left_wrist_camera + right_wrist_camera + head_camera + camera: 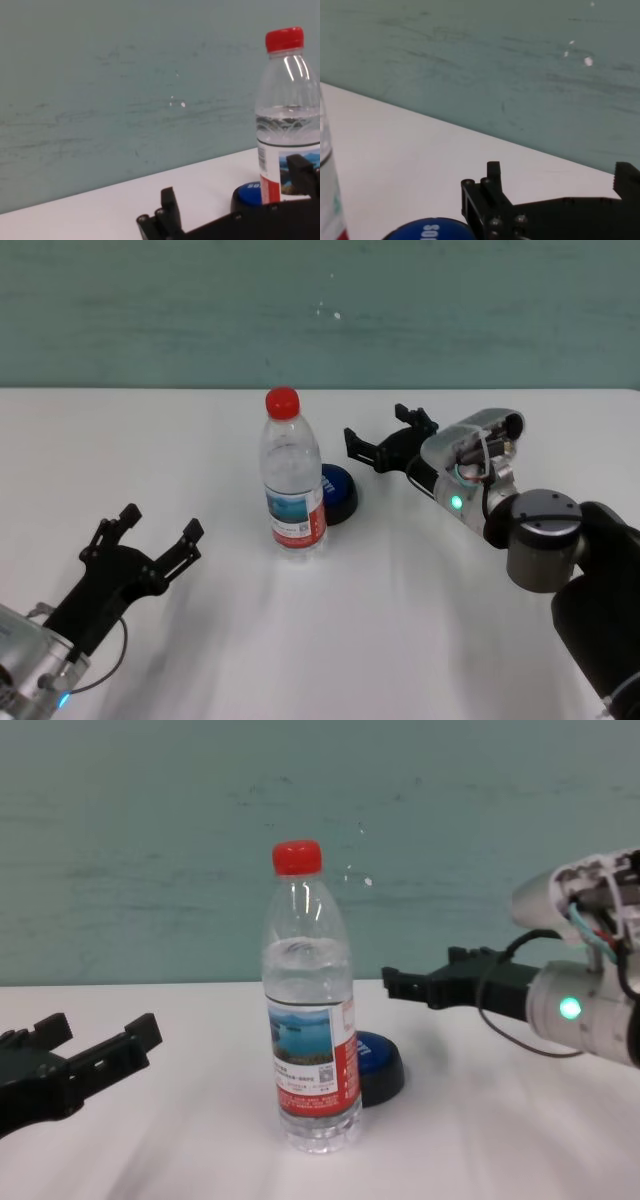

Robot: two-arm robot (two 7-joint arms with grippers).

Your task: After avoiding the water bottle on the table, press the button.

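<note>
Fingers of right gripper (385,439) spread apart, hovering just behind and right of button (337,492). Button sits on surface (420,620) right behind bottle (293,473). Left gripper (150,535) parked w/ fingers apart. Risk: reaching too far left clips bottle, tips it.

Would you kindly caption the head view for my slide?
Right end effector open beside the button behind the bottle; left end effector open nearer.

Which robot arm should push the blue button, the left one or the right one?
Probably the right. The right gripper hovers, jaws open, just beyond the button on its own side. The left gripper sits farther off, with the water bottle standing between it and the button.
</note>
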